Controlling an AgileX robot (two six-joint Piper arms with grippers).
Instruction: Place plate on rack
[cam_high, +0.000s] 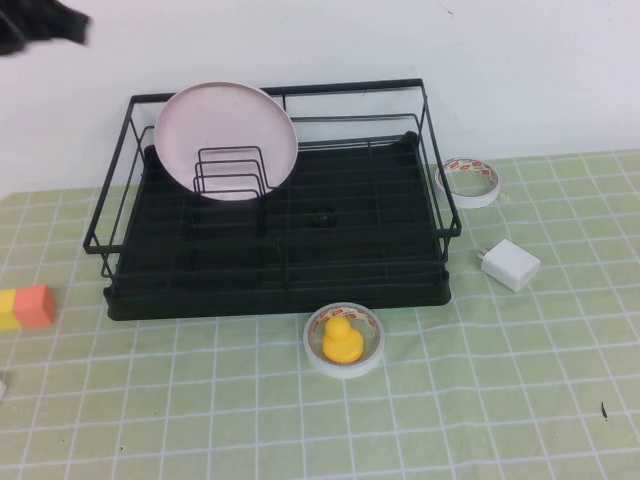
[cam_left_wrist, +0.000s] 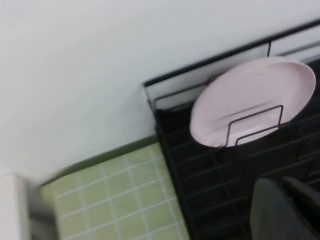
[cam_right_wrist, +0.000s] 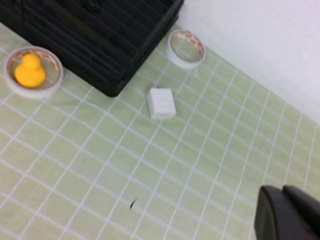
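The pale pink plate (cam_high: 226, 140) stands tilted in the back left of the black wire rack (cam_high: 350, 215), leaning against the upright holder loops (cam_high: 228, 172). It also shows in the left wrist view (cam_left_wrist: 250, 100), behind a loop. My left gripper (cam_left_wrist: 281, 184) is shut and empty, raised above the rack's left part and clear of the plate; its arm shows as a dark blur (cam_high: 45, 25) at the far left. My right gripper (cam_right_wrist: 283, 190) is shut and empty, above the mat to the right of the rack, out of the high view.
A tape ring holding a yellow duck (cam_high: 342, 340) lies just in front of the rack. A white tape ring (cam_high: 469, 181) and a white charger (cam_high: 509, 265) lie to the rack's right. An orange and yellow block (cam_high: 27, 307) sits at the left edge. A wall stands behind.
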